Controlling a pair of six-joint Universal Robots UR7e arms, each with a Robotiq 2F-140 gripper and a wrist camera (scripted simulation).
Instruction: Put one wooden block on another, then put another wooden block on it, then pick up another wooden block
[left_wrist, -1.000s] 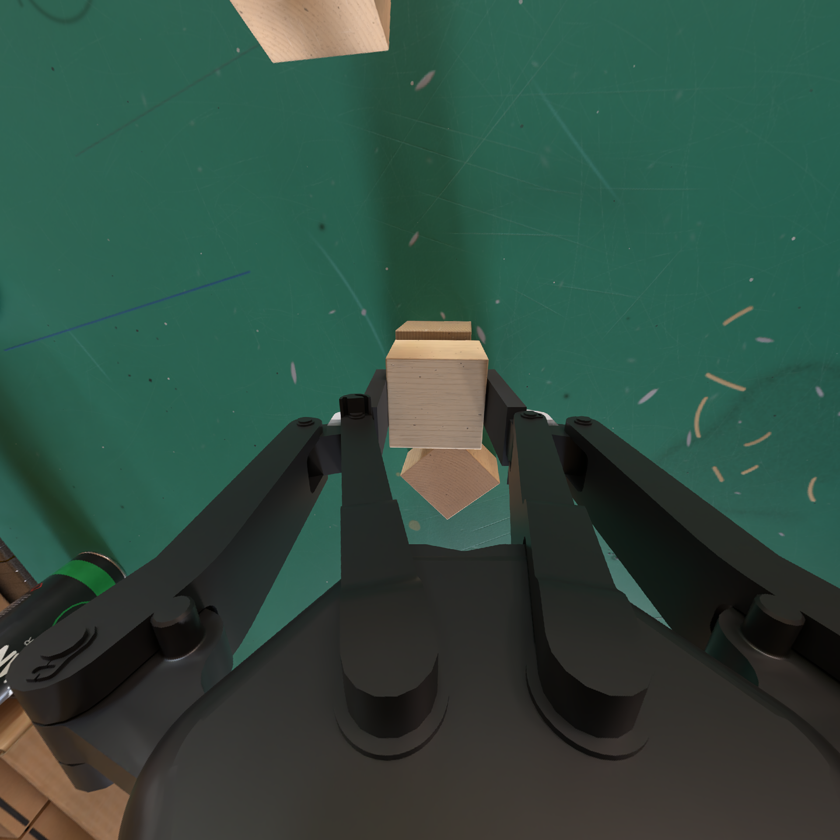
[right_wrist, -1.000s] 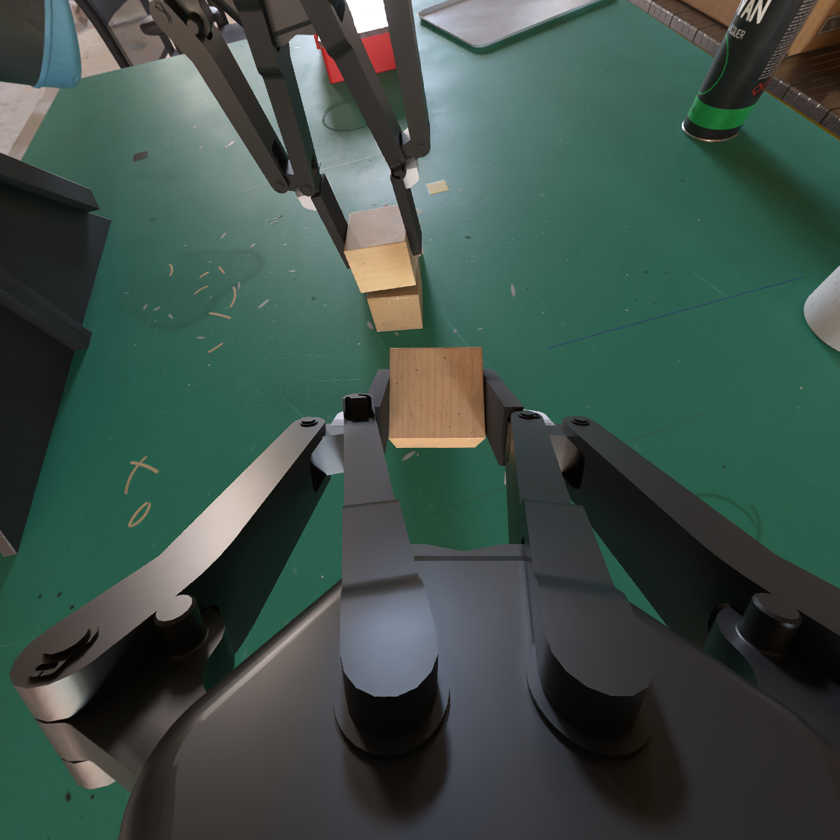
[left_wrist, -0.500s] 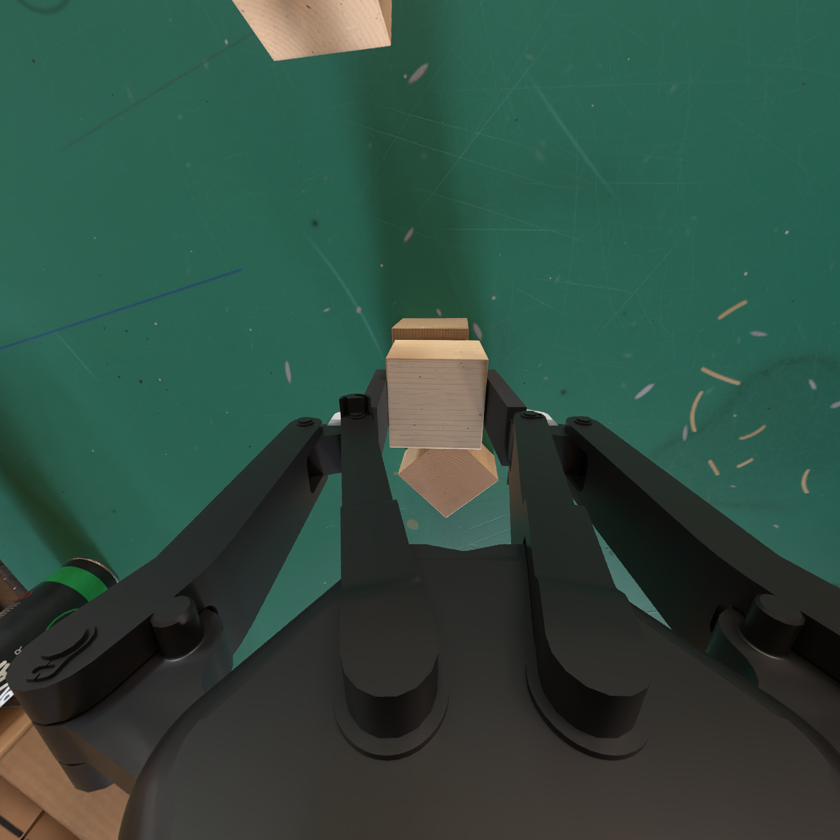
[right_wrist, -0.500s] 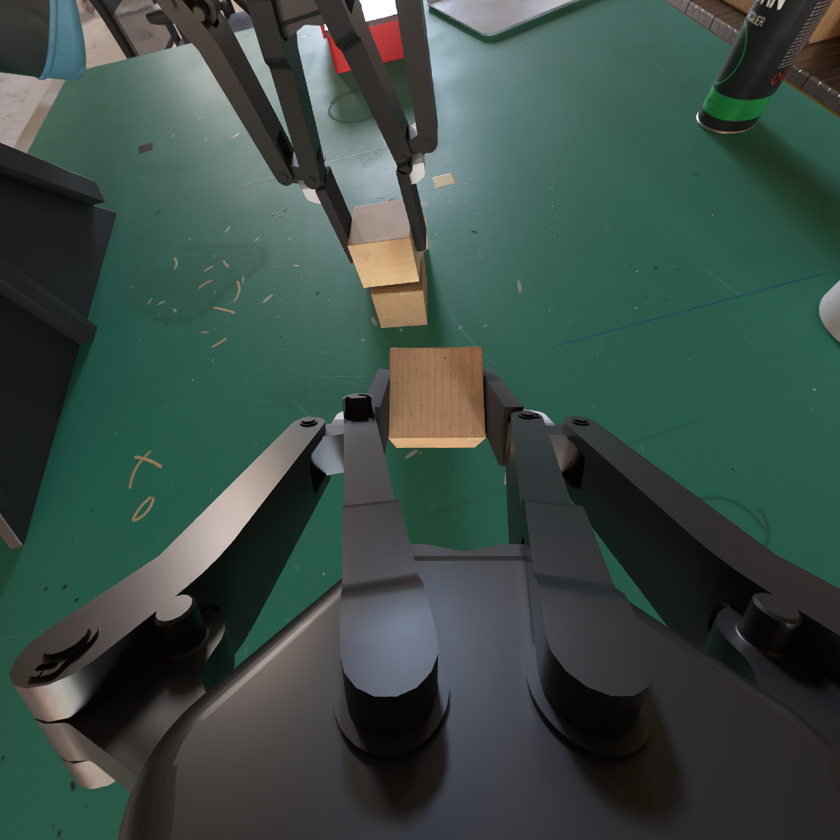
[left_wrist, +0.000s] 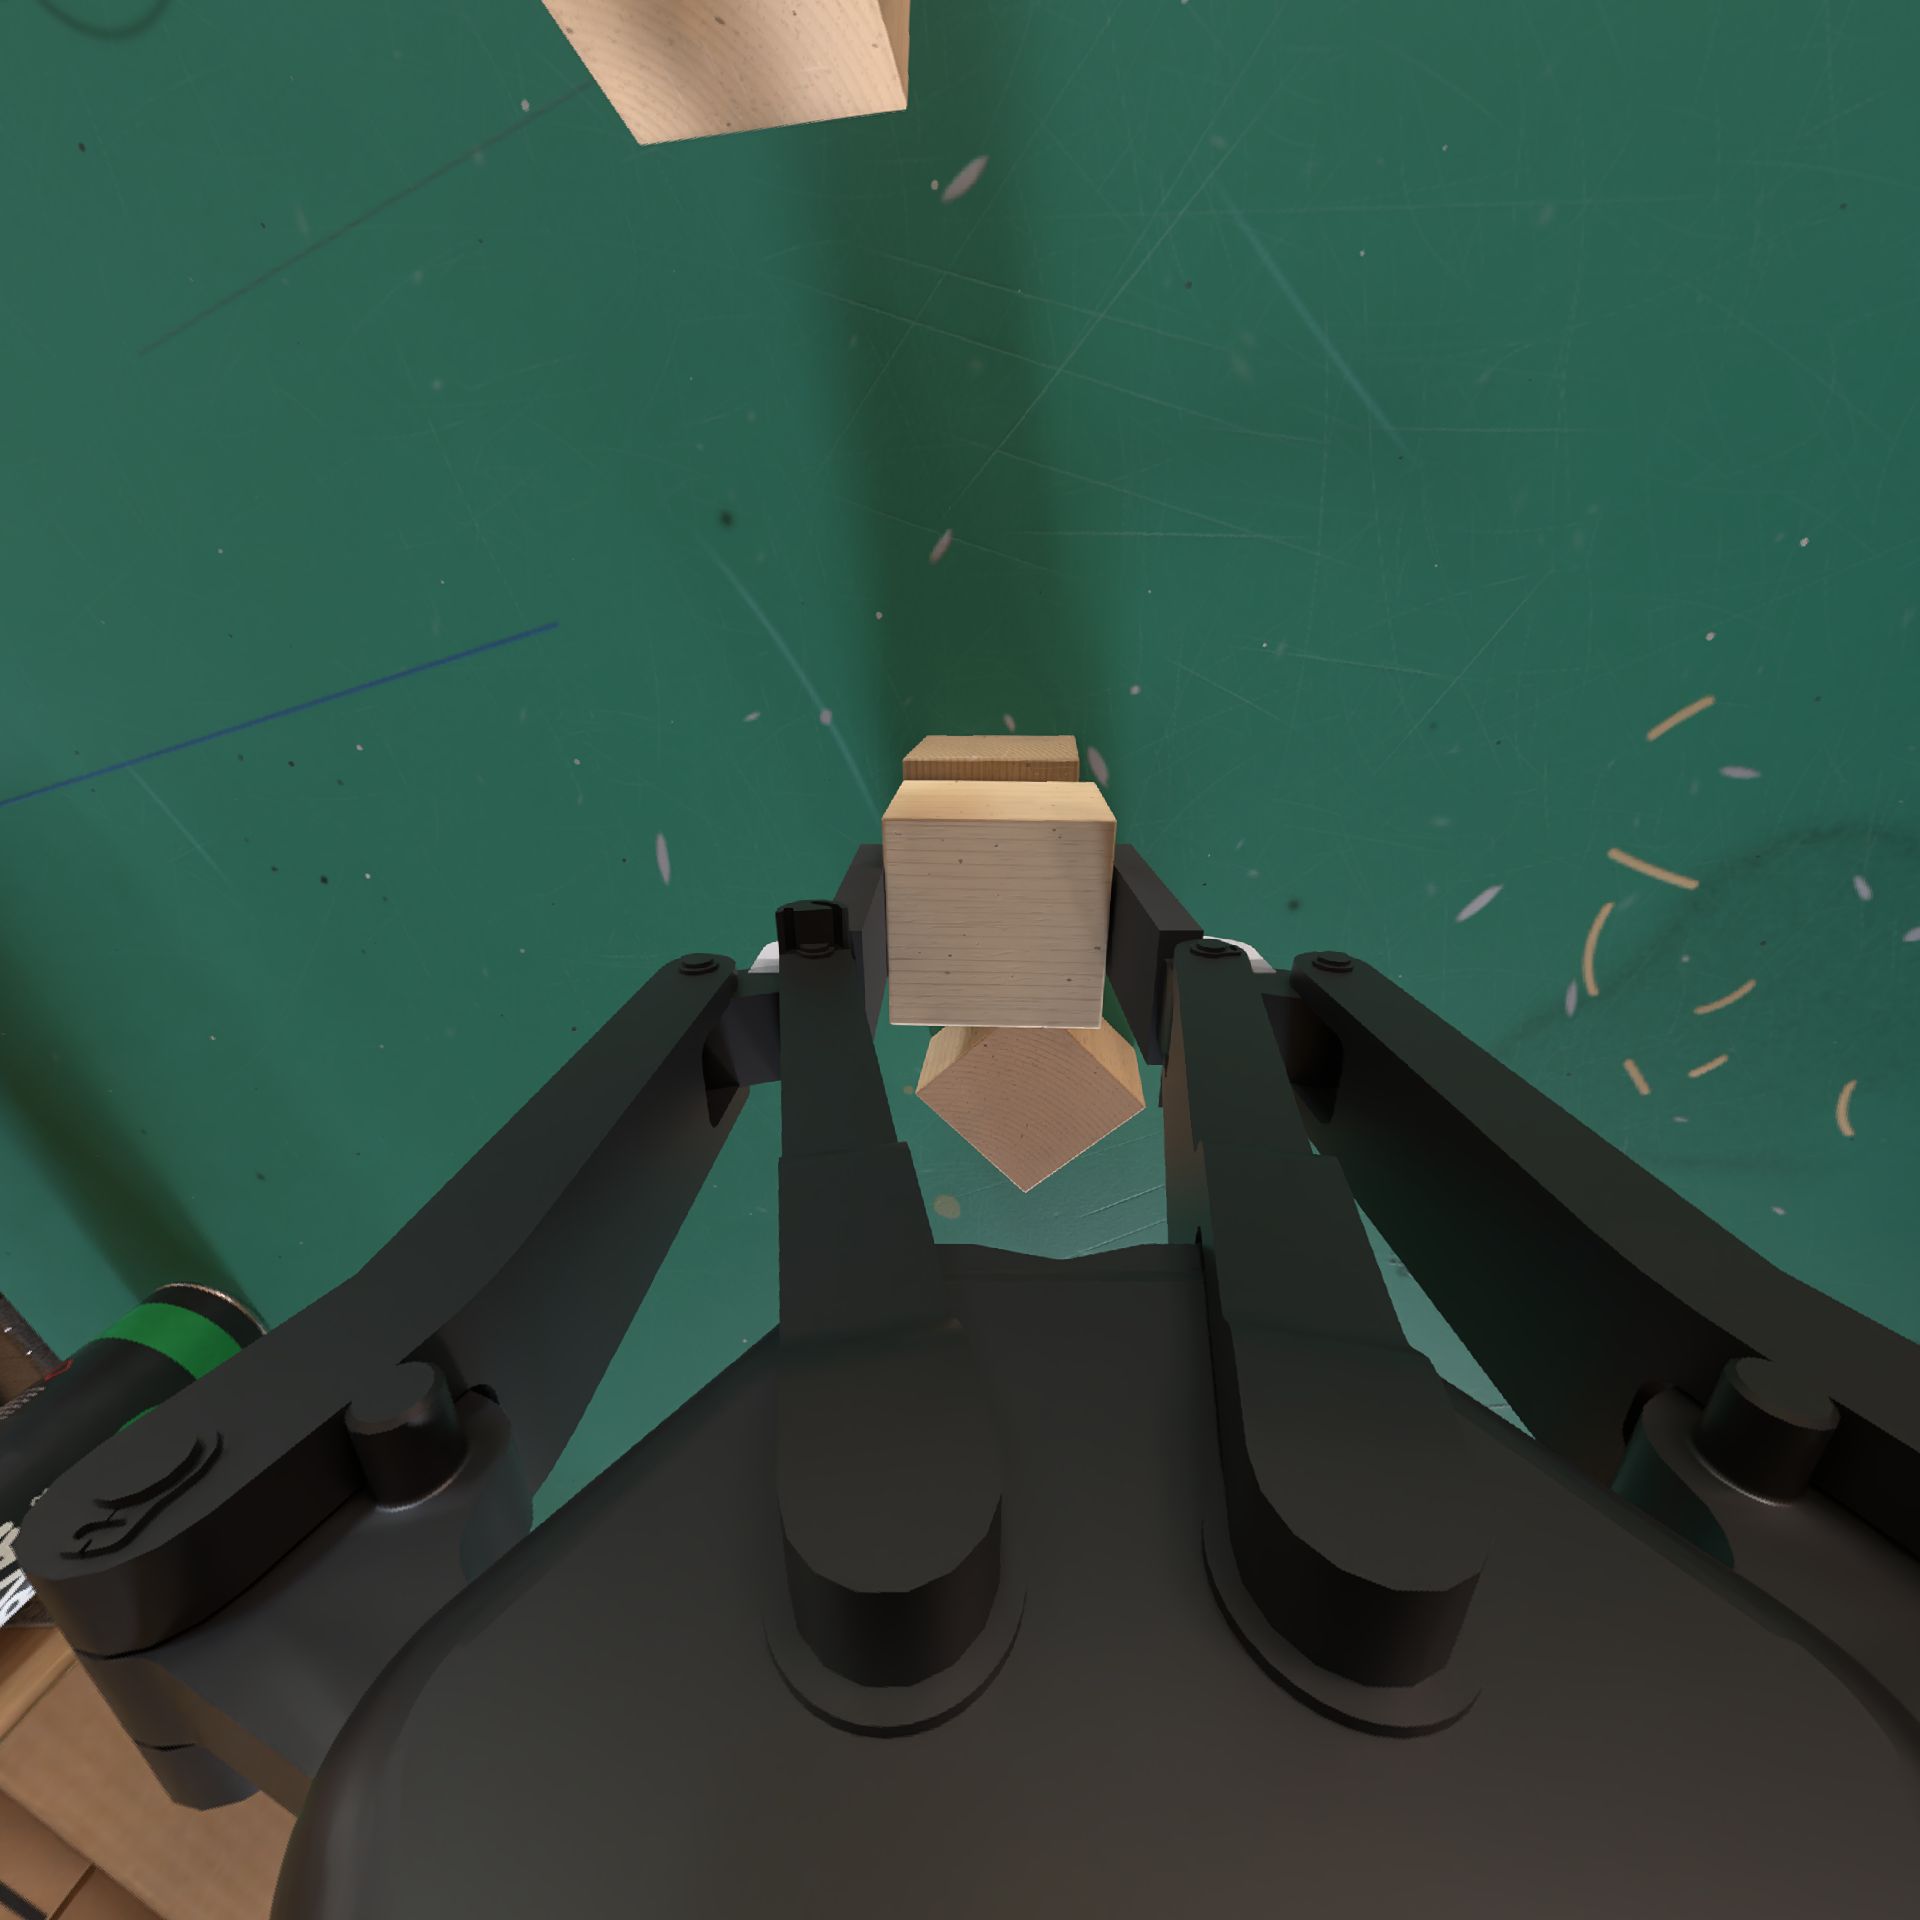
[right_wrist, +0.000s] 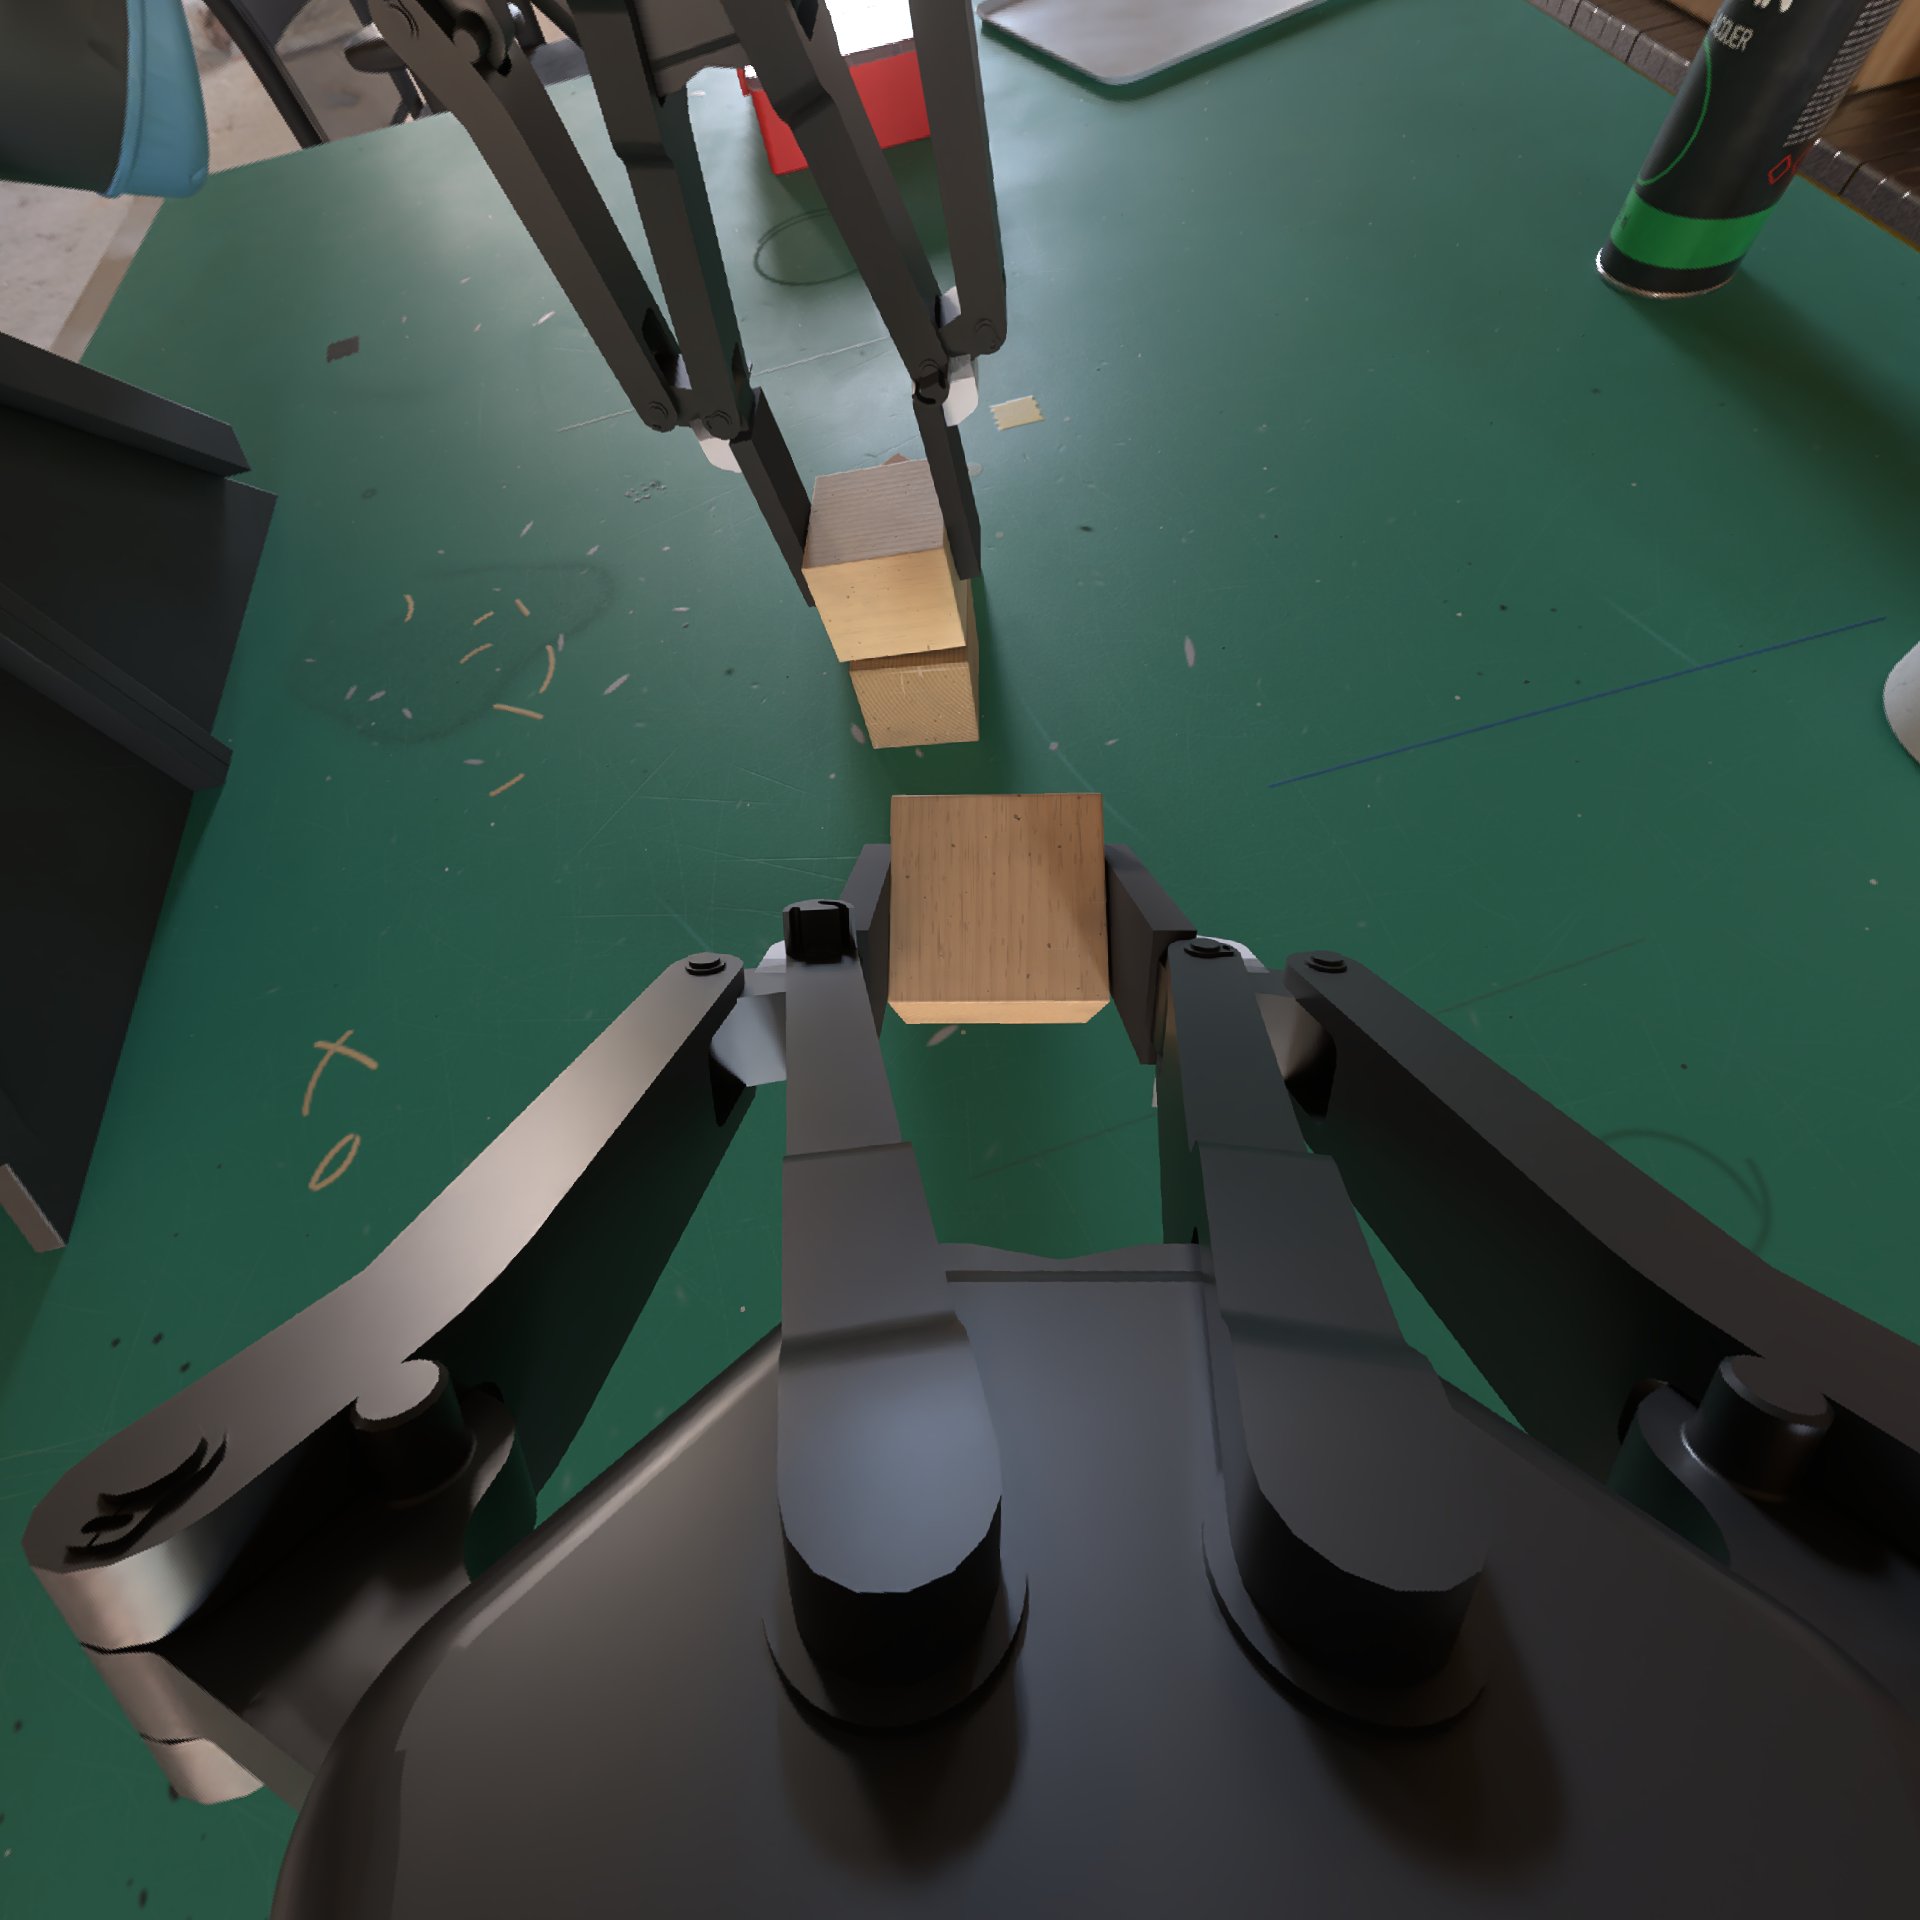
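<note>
My left gripper (left_wrist: 995, 883) is shut on a light wooden block (left_wrist: 995, 914). It holds this block on or just above a second block (left_wrist: 989, 758), set slightly off to one side; I cannot tell if they touch. The right wrist view shows this pair: the held block (right_wrist: 883, 587) over the lower block (right_wrist: 916, 698). A third block (left_wrist: 1029, 1112), turned like a diamond, lies on the green mat beside the stack. My right gripper (right_wrist: 995, 883) is shut on another wooden block (right_wrist: 995, 914), held above the mat in front of the stack. That block also shows at the top of the left wrist view (left_wrist: 748, 62).
A black and green can (right_wrist: 1704, 156) stands at the far right. A red box (right_wrist: 842, 104) and a grey tray (right_wrist: 1132, 42) lie behind the left arm. A dark case (right_wrist: 94, 675) fills the left edge, and a white object (right_wrist: 1907, 696) sits at the right edge.
Almost nothing has changed. Both grippers keep their blocks. The right gripper's block has drifted slightly to the right in the left wrist view.
</note>
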